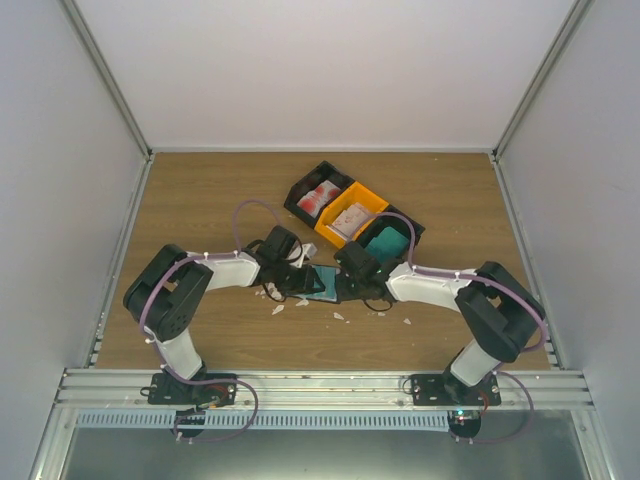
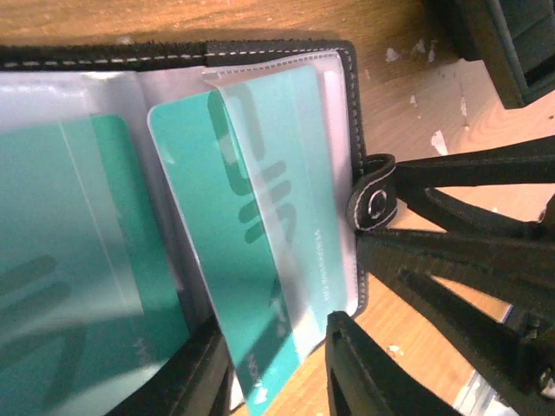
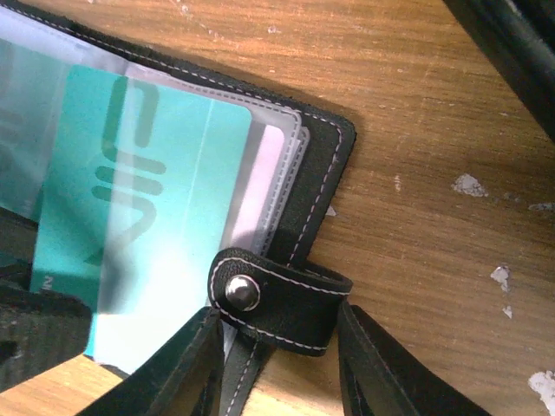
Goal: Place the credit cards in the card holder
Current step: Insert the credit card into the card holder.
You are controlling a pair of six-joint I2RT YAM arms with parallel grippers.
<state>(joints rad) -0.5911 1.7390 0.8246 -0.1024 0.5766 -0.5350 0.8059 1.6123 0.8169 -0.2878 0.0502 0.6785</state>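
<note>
Top: card holder [image 1: 325, 283] lies open mid-worktop [image 1: 200, 200], betw. left gripper [image 1: 302, 280] & right gripper [image 1: 352, 284]. Both arms elbows out, forearms low, angled inward.
L wrist: teal card [image 2: 260, 243] half in clear sleeve [image 2: 295, 95], free end betw. left jaws, which are part-open w/ a gap beside it.
R wrist: right jaws straddle card holder's snap tab [image 3: 282, 302].

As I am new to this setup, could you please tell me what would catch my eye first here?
The open card holder lies mid-table, with a teal card only partly tucked inside. Behind it a bright orange bin stands out, and white scraps are scattered in front.
</note>
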